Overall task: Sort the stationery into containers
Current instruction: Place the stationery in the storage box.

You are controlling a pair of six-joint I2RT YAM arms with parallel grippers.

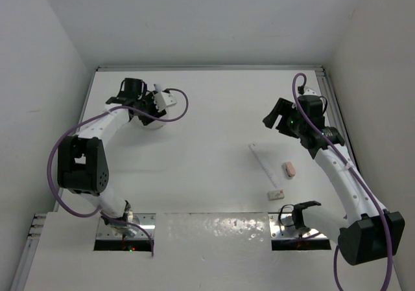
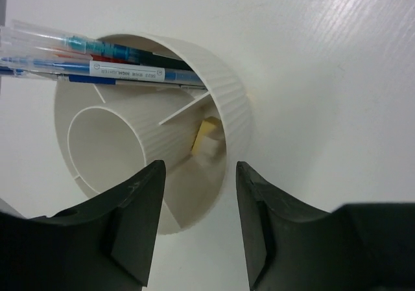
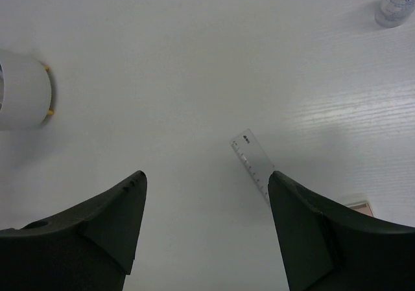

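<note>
Left tool [image 2: 199, 171] hangs right over the tub [image 2: 227, 103], jaws parted, nothing between them. The tan eraser [image 2: 206, 135] sits in a side compartment just below, so this reads as the release step for that item. To do it well: open fully, lift straight up, and don't swing sideways, since the fingertips are close to the rim and the tub looks light enough to tip or slide. Also stay clear of the pens [image 2: 130, 74], whose ends stick out past the rim. The tub stands near the far-left corner of the surface [image 1: 214, 109]. It is white and round with a ribbed outer wall, and an inner ring and thin dividers split it into compartments. The pens are blue with clear barrels, one showing red, and lie together across the far compartment. Right tool [image 3: 206, 174] is wide open and empty, hovering over the right side of the surface. The clear ruler [image 3: 254, 163] lies flat toward the right edge, with the pink eraser [image 1: 289, 169] just beside it and the white eraser [image 1: 275, 193] nearer the near edge. The small bottle [image 3: 395, 2] stands upright further off. Those four are not yet sorted. The flat ruler probably needs an edge pinch.
</note>
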